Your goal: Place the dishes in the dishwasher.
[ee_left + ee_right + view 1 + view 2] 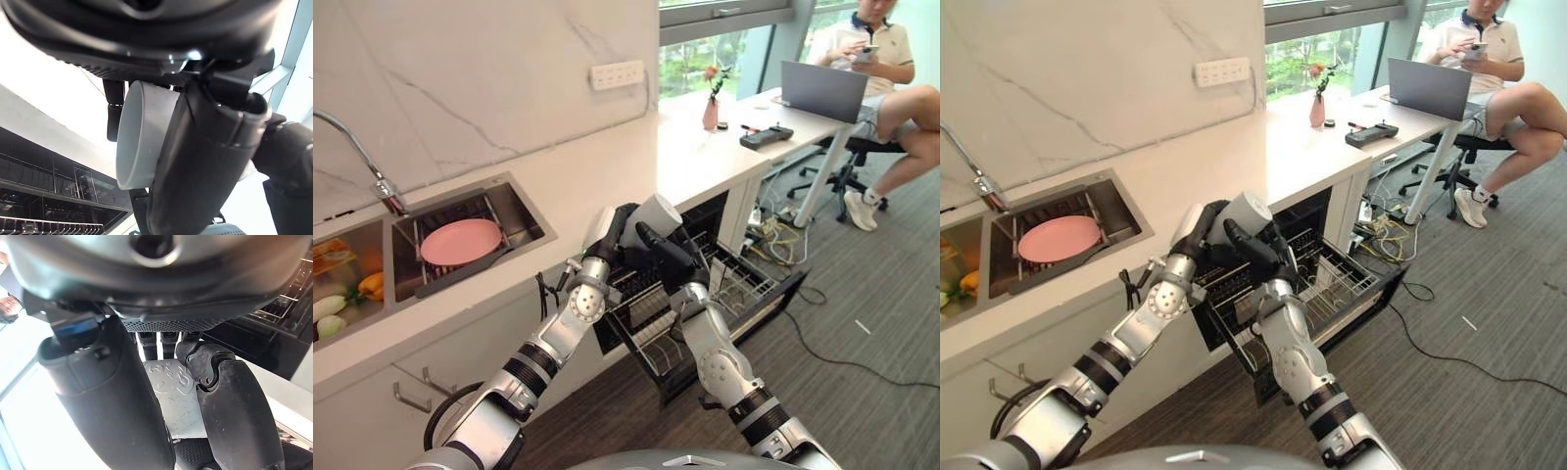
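Observation:
A white cup (653,215) hangs on its side above the pulled-out dishwasher rack (744,286), at the counter's front edge. My left hand (610,233) is curled round it from the sink side, and its thumb lies across the cup (142,137) in the left wrist view. From below and the front, my right hand (668,253) is open around the cup. The cup's patterned wall (172,394) sits between that hand's thumb and fingers. A pink plate (460,241) lies in the sink's right basin (524,211).
The open dishwasher's wire rack juts into the floor space. The left sink basin holds vegetables (347,294). A tap (372,171) stands behind the sink. Far right, a person (891,69) sits at a desk with a laptop (822,90), a vase (710,113) and floor cables.

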Controlling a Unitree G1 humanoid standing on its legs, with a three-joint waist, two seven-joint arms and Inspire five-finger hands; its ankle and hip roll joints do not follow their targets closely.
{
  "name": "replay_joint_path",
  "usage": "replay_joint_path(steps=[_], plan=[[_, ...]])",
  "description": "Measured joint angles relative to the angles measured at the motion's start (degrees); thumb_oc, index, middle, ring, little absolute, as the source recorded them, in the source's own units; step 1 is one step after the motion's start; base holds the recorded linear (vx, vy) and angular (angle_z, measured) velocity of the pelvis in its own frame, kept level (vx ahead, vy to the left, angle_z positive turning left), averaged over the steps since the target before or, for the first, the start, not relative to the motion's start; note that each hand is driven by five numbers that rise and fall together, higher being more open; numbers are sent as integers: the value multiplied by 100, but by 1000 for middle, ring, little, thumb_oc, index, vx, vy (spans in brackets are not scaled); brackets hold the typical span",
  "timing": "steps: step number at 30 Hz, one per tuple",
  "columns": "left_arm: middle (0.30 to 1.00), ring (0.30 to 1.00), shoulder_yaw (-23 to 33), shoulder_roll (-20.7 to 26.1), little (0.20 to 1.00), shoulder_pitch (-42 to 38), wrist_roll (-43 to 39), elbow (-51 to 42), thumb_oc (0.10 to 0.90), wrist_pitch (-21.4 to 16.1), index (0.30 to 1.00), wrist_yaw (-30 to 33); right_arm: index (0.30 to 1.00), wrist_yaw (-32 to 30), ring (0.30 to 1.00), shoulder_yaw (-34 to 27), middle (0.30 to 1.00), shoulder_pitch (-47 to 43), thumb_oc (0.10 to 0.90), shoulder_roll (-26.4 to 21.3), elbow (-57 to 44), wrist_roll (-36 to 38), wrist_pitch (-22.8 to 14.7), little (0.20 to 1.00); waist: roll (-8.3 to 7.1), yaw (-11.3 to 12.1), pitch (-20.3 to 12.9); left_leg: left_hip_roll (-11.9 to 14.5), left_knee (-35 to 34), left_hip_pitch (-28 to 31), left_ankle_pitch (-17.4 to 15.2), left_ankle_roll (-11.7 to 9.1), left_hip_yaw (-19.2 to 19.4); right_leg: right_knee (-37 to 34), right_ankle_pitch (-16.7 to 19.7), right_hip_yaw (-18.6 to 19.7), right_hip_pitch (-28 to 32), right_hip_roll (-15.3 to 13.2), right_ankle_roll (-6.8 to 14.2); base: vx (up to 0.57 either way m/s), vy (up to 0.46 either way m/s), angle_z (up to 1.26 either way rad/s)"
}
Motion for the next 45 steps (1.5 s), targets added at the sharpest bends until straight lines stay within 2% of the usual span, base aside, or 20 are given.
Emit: replay_joint_path(steps=[6, 7, 12, 19, 24, 31, 36, 45], plan=[[300, 300, 25, 282, 300, 20, -3, -11, 400, -149, 300, -206, 900, 655, 900, -1, 900, 0, 800, -76, 245, 451, 6, 900, -115, 180, 13, -29, 3, -102, 37, 16, -150, 2, -9, -142, 15, -20, 12, -10, -6, 13], [300, 300, 42, 336, 300, 45, -2, -91, 400, -151, 300, -296, 900, 945, 900, 6, 900, -3, 800, -178, 353, 524, 7, 900, -129, 195, 19, -36, 3, -103, 37, 16, -188, 0, -14, -181, 38, -27, 19, -7, -9, 12], [300, 300, 58, 445, 300, 45, -2, -209, 400, -233, 300, -401, 900, 1479, 900, -5, 900, -4, 800, -446, 394, 645, 79, 900, -195, 271, 58, -52, 0, -123, 41, 20, -281, 0, -34, -262, 82, -44, 43, -9, -9, 11], [300, 300, 52, 437, 300, 45, 1, -215, 400, -280, 300, -449, 900, 1848, 900, -8, 900, -3, 800, -714, 410, 999, 239, 900, -254, 241, 93, -54, 2, -143, 44, 20, -300, 0, -40, -281, 76, -40, 49, -1, -2, 0], [300, 300, 49, 437, 300, 45, 4, -205, 400, -279, 300, -440, 900, 1784, 900, -33, 900, -3, 800, -665, 411, 1075, 217, 900, -245, 179, 101, -57, 2, -141, 43, 20, -292, -1, -41, -272, 71, -41, 50, 0, 0, 0], [300, 300, 4, 254, 300, 0, 83, 13, 400, -181, 300, -196, 900, 907, 900, 26, 900, -12, 800, -143, 290, 1061, -31, 900, -187, 142, 136, -55, 1, -139, 43, 20, -279, -3, -41, -251, 59, -43, 48, 0, 0, 0], [300, 300, -48, 240, 300, -16, 457, 28, 400, -103, 300, -179, 900, 472, 900, 234, 900, -117, 800, -173, 276, 846, -8, 900, -174, 153, 142, -53, 2, -157, 43, 20, -273, -2, -41, -246, 38, -42, 47, 0, 0, 0], [300, 300, -68, 263, 300, -136, 681, 28, 400, -48, 300, -163, 900, 205, 900, 270, 900, -319, 800, -177, 279, 844, 25, 900, -163, 238, 148, -54, 2, -185, 43, 20, -294, -2, -42, -271, 32, -43, 47, 0, 0, 0]])
